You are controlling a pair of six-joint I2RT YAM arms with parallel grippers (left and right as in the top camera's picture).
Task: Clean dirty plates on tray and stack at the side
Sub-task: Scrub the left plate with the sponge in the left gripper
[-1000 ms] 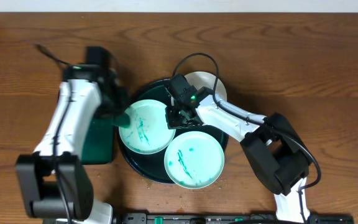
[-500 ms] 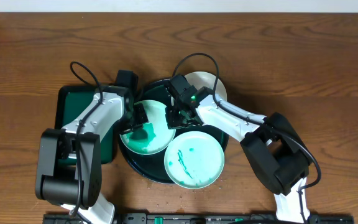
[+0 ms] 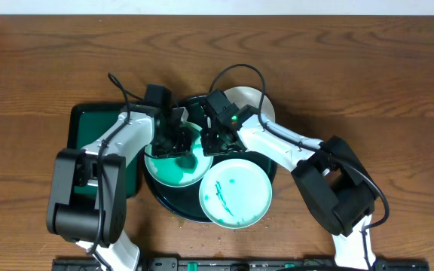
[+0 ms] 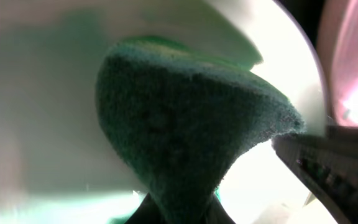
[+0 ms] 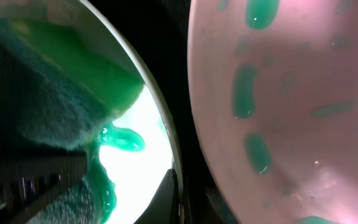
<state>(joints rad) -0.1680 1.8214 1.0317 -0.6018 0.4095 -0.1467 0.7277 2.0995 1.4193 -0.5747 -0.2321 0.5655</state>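
A dark round tray (image 3: 164,198) holds two white plates smeared with green. My left gripper (image 3: 173,137) is shut on a dark green sponge (image 4: 185,124) and presses it on the left plate (image 3: 173,169), whose middle is covered in green smear. My right gripper (image 3: 211,140) is shut on that plate's right rim (image 5: 166,143); the sponge also shows in the right wrist view (image 5: 36,106). The second dirty plate (image 3: 236,192) lies at the tray's front right, close on the right in the right wrist view (image 5: 291,93). A clean white plate (image 3: 255,102) lies on the tray's back right edge.
A green square tray (image 3: 85,124) sits left of the round tray, partly under my left arm. Both arms cross over the round tray. Cables loop above the grippers. The wooden table (image 3: 383,90) extends to the right and back.
My left gripper has come from the green square tray onto the left plate with the sponge and moved toward the plate's right, spreading the green. The right arm has not moved.
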